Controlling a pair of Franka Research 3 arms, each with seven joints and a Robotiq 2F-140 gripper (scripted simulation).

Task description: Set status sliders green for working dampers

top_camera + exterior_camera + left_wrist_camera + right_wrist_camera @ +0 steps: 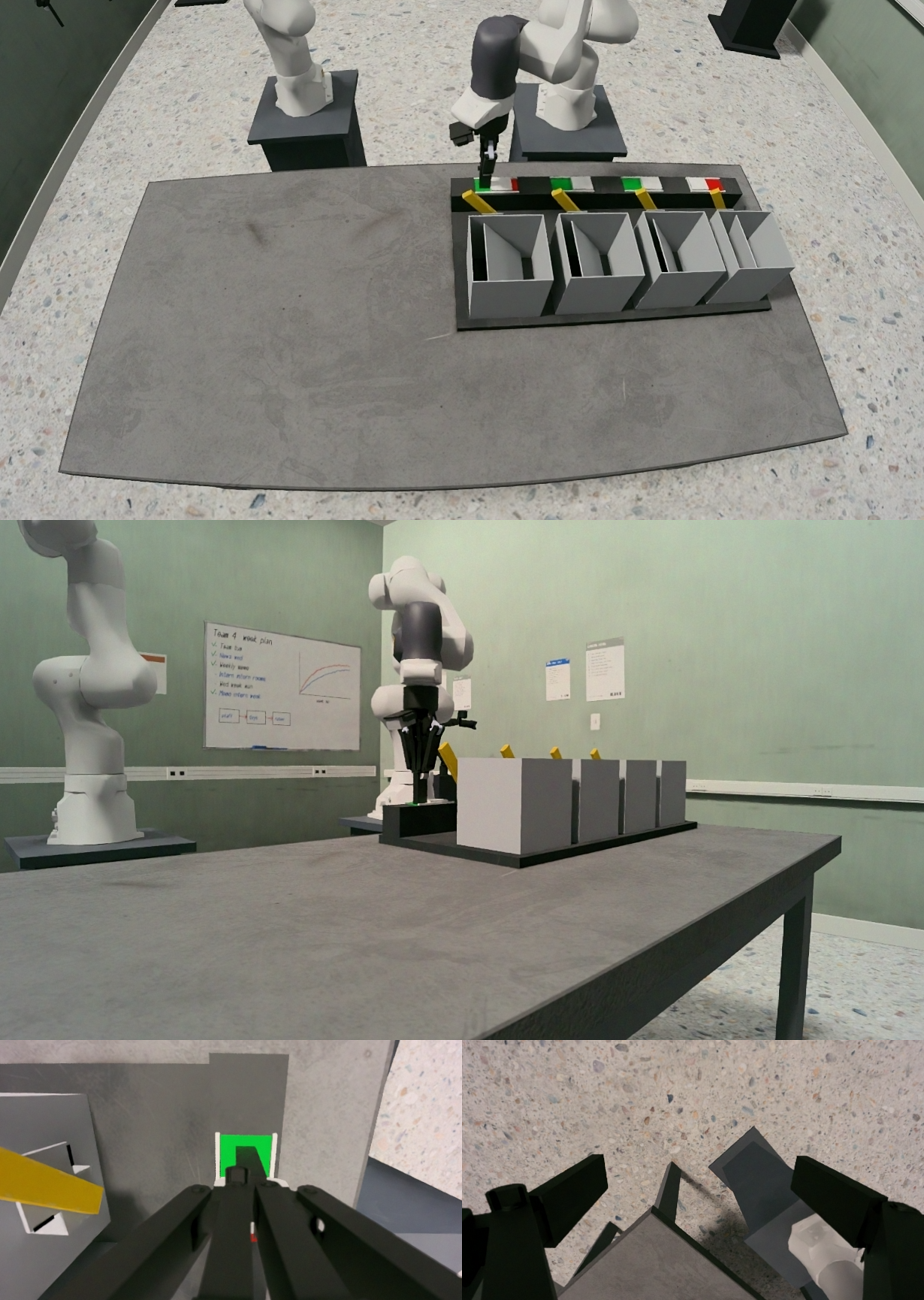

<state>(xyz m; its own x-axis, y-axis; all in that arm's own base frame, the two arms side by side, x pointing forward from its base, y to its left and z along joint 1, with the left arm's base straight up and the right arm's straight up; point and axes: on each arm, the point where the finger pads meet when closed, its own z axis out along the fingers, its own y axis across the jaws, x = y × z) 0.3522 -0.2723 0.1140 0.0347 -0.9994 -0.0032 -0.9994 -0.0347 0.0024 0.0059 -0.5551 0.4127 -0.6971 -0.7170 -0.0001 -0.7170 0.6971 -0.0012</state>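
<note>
Four grey dampers with yellow levers stand in a row: the leftmost damper point(507, 298) point(487, 804), second damper point(597, 295), third damper point(674, 289) and rightmost damper point(743, 285), each behind its slider. The leftmost slider's white cover point(501, 183) is partway across, with green on its left and a narrow red strip on its right. The second cover point(582, 184) and third cover point(651, 183) show green. The rightmost cover point(696, 184) shows red. My left gripper point(484, 185) point(420, 800) point(244, 1162) is shut and empty, its tips over the leftmost slider's green part, against or close to the cover. My right gripper point(700, 1171) is open and empty.
The dark base board point(549, 321) point(535, 860) carries dampers and slider rail on one side of the grey table point(277, 361) point(258, 940). The leftmost yellow lever point(478, 201) point(448, 760) point(49, 1184) leans close to the left gripper. The right gripper hangs beyond a table corner.
</note>
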